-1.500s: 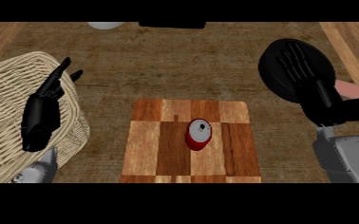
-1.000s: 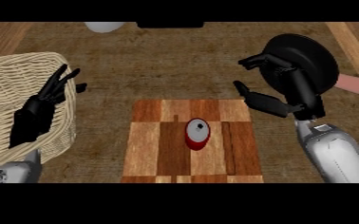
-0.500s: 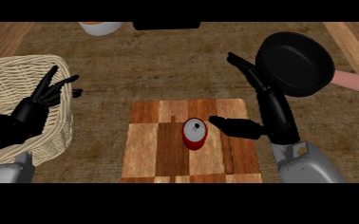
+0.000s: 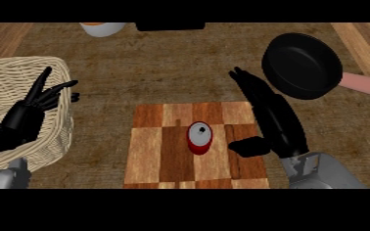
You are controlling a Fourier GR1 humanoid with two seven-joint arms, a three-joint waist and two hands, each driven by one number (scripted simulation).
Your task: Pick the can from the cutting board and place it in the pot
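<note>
A red can (image 4: pixel 199 138) with a silver top stands upright near the middle of the checkered wooden cutting board (image 4: pixel 151 156). My right hand (image 4: pixel 278 122) is just right of the can, open, fingers straight and pointing away, thumb reaching toward the can without touching it. The black pot (image 4: pixel 302 64) with a pink handle sits at the upper right, beyond the right hand. My left hand (image 4: pixel 29 113) rests open at the left, fingers up, over the wicker basket.
A wicker basket (image 4: pixel 51 71) fills the left side. A white bowl (image 4: pixel 103 28) and a dark object (image 4: pixel 170 26) sit at the counter's far edge. A light wooden strip (image 4: pixel 354 36) runs along the upper right corner.
My right hand has come down from over the pot to the board, now beside the can with its thumb toward it. The left hand has moved a little left and turned.
</note>
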